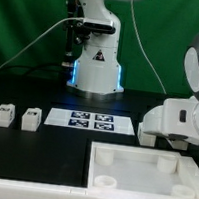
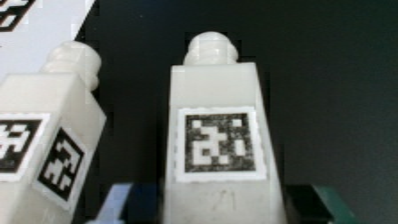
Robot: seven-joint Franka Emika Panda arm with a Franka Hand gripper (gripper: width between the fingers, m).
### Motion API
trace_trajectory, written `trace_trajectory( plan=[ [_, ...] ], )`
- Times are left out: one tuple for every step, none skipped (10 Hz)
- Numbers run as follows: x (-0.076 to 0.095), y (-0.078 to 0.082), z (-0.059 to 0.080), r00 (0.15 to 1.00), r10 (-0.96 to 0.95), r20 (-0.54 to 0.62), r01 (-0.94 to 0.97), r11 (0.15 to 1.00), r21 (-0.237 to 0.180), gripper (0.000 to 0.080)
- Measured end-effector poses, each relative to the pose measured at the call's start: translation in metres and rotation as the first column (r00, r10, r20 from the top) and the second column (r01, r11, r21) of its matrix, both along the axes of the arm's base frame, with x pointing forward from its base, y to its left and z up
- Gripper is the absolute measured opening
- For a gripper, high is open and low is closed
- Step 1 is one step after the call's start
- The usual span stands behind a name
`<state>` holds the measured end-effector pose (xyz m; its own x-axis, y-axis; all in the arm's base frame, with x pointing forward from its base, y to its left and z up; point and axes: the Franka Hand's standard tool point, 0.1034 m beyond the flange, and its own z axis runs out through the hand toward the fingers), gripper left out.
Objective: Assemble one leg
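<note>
Two legs in wrist view, by the tabletop's edge on the exterior view's right | gripper (image 2: 217, 204) half open, straddling the leg (image 2: 217, 130), fingers right against both sides, ungripped | neighbouring leg (image 2: 45, 135) just beside | step, as judged: grasp approach | next, likely: close squarely, sparing the neighbour.

Lettering, numbers, brand names: none legible in either view.
Signs: black-and-white square marker tags only, with coded patterns and no words.
1. Marker board (image 1: 88, 119), mid-desk: a grid of tags printed on its top.
2. First leg (image 1: 3, 115) and second leg (image 1: 31, 118), toward the desk edge at the exterior view's left: a small dark tag on each, too small to make out.
3. Wrist view, centre leg (image 2: 217, 130): one tag on its face.
4. Wrist view, adjoining leg (image 2: 45, 135): tags on two faces.
</note>
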<state>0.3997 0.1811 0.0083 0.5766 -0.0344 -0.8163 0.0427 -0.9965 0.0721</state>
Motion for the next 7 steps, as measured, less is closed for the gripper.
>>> trace_trajectory(
  plan=[
    [0.0, 0.0, 0.0, 1.0, 0.0, 0.0, 0.0, 1.0, 0.0, 0.0291],
    [0.0, 0.0, 0.0, 1.0, 0.0, 0.0, 0.0, 1.0, 0.0, 0.0291],
    [0.0, 0.0, 0.0, 1.0, 0.0, 0.0, 0.0, 1.0, 0.0, 0.0291],
    [0.0, 0.0, 0.0, 1.0, 0.0, 0.0, 0.0, 1.0, 0.0, 0.0291],
    [0.0, 0.0, 0.0, 1.0, 0.0, 0.0, 0.0, 1.0, 0.0, 0.0291],
    [0.0, 0.0001, 0.0, 1.0, 0.0, 0.0, 0.0, 1.0, 0.0, 0.0292],
    [0.0, 0.0001, 0.0, 1.0, 0.0, 0.0, 0.0, 1.0, 0.0, 0.0293]
  ],
)
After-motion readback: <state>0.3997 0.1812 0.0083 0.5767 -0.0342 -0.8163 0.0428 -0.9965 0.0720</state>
